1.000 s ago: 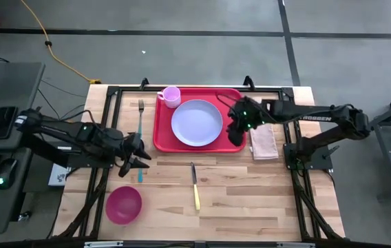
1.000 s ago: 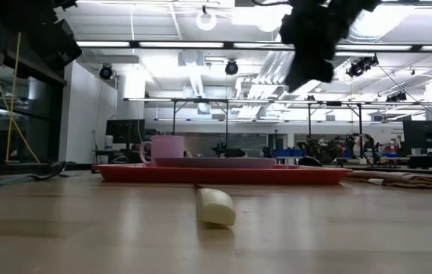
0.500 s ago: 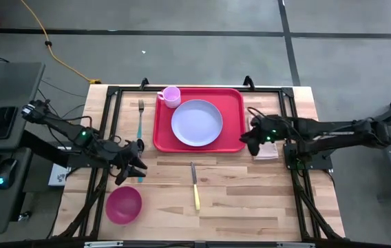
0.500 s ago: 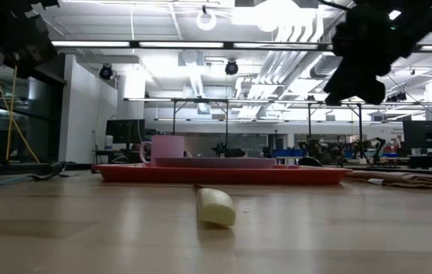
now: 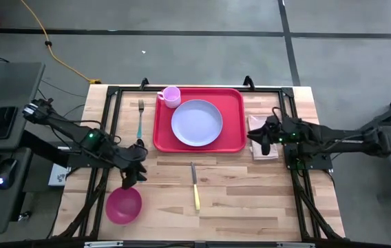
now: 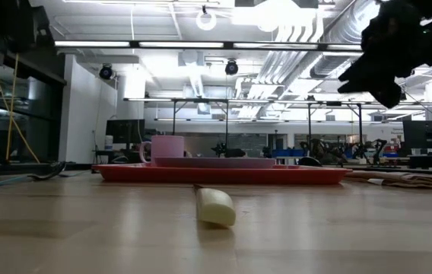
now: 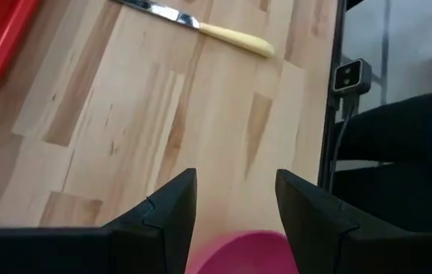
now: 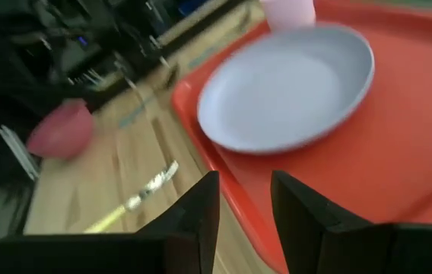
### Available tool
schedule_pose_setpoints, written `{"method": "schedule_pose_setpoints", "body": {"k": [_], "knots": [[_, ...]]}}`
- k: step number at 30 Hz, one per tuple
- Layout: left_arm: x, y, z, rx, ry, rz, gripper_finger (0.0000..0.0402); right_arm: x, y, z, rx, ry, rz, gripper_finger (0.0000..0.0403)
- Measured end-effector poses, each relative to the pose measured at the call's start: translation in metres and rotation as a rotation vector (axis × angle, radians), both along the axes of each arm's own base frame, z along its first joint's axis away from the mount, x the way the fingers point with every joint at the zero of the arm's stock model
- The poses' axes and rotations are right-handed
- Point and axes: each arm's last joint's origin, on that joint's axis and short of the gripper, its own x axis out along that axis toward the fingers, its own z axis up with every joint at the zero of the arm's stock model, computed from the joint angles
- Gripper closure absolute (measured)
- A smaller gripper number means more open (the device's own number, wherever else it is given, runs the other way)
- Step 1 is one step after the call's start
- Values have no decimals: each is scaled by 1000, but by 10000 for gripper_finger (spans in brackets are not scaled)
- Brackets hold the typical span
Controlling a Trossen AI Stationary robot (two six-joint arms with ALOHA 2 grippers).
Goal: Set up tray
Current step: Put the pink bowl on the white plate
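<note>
The red tray lies at the table's far middle. A lavender plate rests flat in it, and a pink cup stands at its far left corner. My left gripper hangs open just beyond the far rim of a magenta bowl. Nothing is between its fingers. My right gripper is open too, above a beige napkin right of the tray. It points toward the tray and plate, and its fingers are empty.
A fork lies left of the tray. A knife with a yellow handle lies on bare wood near the table's middle, its handle end toward the near edge. Black frame rails run along the table's left and right sides.
My right gripper has drawn back from over the tray's right edge toward the table's right edge. It has sunk and tipped closer to level, and now hangs over the napkin. My left gripper has moved toward the near edge, closer to the bowl, and has rolled.
</note>
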Motion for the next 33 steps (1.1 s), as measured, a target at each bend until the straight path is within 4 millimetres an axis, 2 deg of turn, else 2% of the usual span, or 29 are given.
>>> {"method": "schedule_pose_setpoints", "body": {"k": [9,16,23,33], "knots": [[3,-6,-3,-112,122,25,190,-12,2,-15,-10,-150,17,305],[-1,-23,-16,-127,271,16,190,-15,3,-29,13,-204,45,305],[-18,-35,-28,-124,522,8,190,-15,3,-31,-21,-221,39,305],[-23,-34,-30,-89,570,-43,190,-15,3,-31,-24,-227,37,305]]}}
